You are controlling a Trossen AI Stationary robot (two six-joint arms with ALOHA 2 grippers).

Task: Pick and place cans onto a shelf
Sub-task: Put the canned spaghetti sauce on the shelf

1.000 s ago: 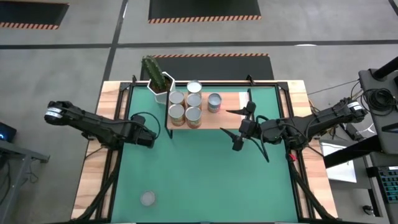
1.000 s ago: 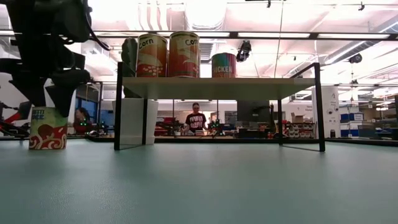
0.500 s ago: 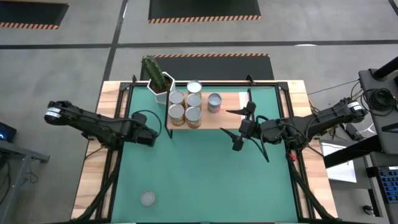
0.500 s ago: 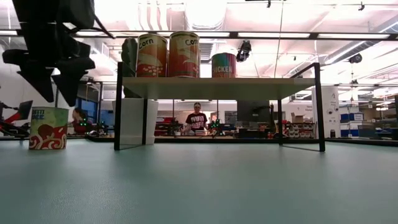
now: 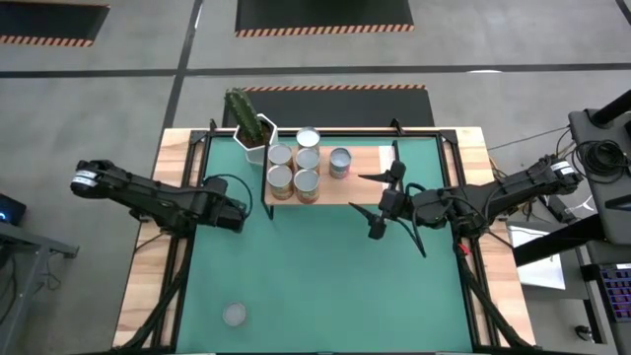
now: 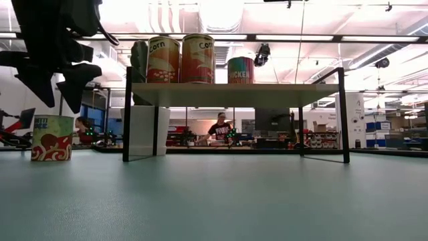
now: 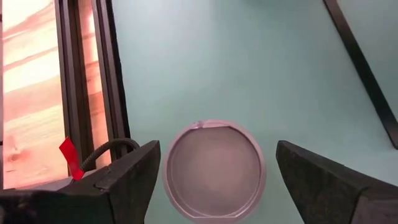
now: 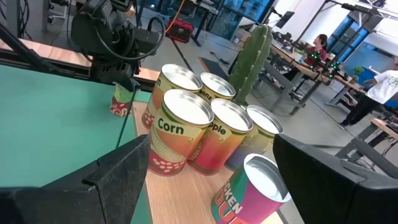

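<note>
Several cans [image 5: 307, 181] stand upright on the light-wood shelf [image 5: 365, 187] at the far side of the green mat. One more can [image 7: 214, 171] stands on the mat straight below my left gripper [image 7: 217, 152], which hangs open above it with its fingers clear of the can [image 6: 52, 138]. Another can [image 5: 234, 315] stands alone near the mat's near left corner. My right gripper [image 5: 370, 205] waits open in the air at the shelf's right end, pointing level at the cans [image 8: 180, 124].
A cactus in a white pot [image 5: 253, 138] stands at the shelf's far left corner. Black frame rails [image 7: 112, 81] run along the mat's left edge beside the can under my left gripper. The mat's near half [image 5: 335, 286] is bare green but for the one can.
My left gripper has risen straight up from around the can's top, staying open. The can has stayed upright on the mat where it stood.
</note>
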